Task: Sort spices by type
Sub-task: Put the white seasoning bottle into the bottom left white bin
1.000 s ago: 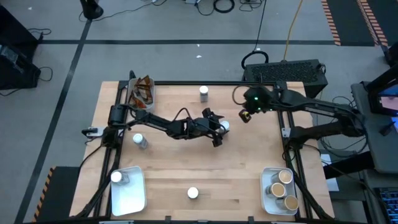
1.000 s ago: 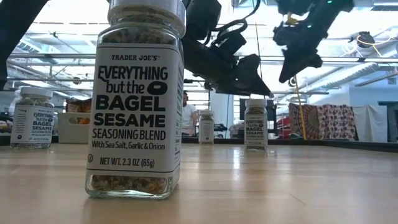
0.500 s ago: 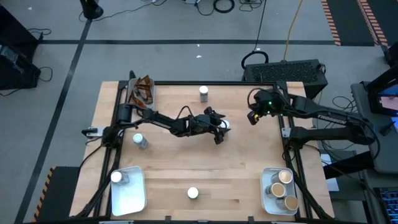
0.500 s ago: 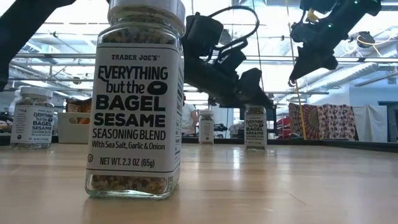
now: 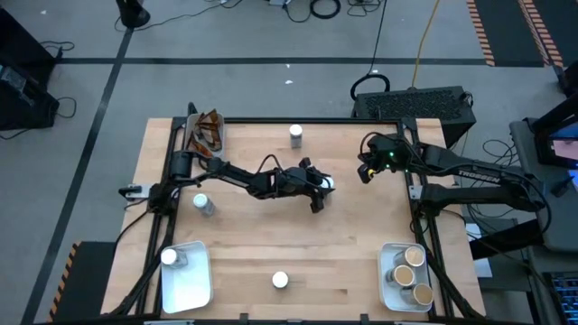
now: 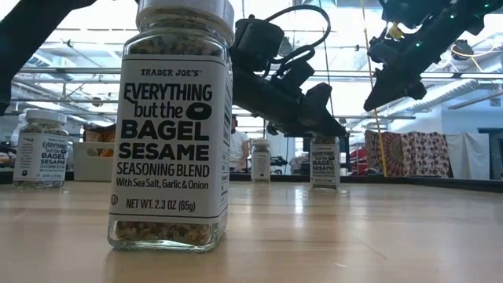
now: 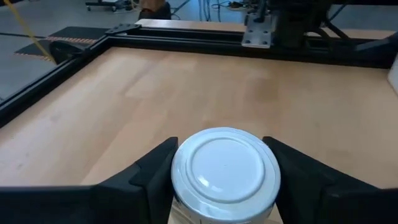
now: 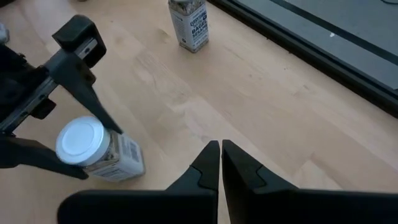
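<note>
A white-lidded spice jar (image 5: 328,182) stands upright on the wood near the table's middle, also seen in the left wrist view (image 7: 225,171) and the right wrist view (image 8: 93,146). My left gripper (image 5: 320,186) reaches in from the table's left and is shut on it. My right gripper (image 5: 364,173) hangs shut and empty above the table's right part, its fingertips (image 8: 221,152) together. Other white-lidded jars stand at the far edge (image 5: 295,135), at the left (image 5: 201,204) and at the near edge (image 5: 280,281). My left gripper pinches the jar between its two fingers (image 7: 152,177), one on each side of the glass body just under the white lid (image 7: 179,205). The fingers come almost level, slanting slightly down, from the table's left. The jar stands upright with its base on the table.
A white tray (image 5: 191,282) at the near left holds one white-lidded jar (image 5: 169,257). A tray (image 5: 386,271) at the near right holds three tan-lidded jars. A tray at the far left holds dark sachets (image 5: 208,134). Bare wood lies between the jars.
My left gripper has sunk a little toward the table, and its fingers now stand lower beside the jar, which has not moved. My right gripper has drawn back toward the table's right edge, still shut.
</note>
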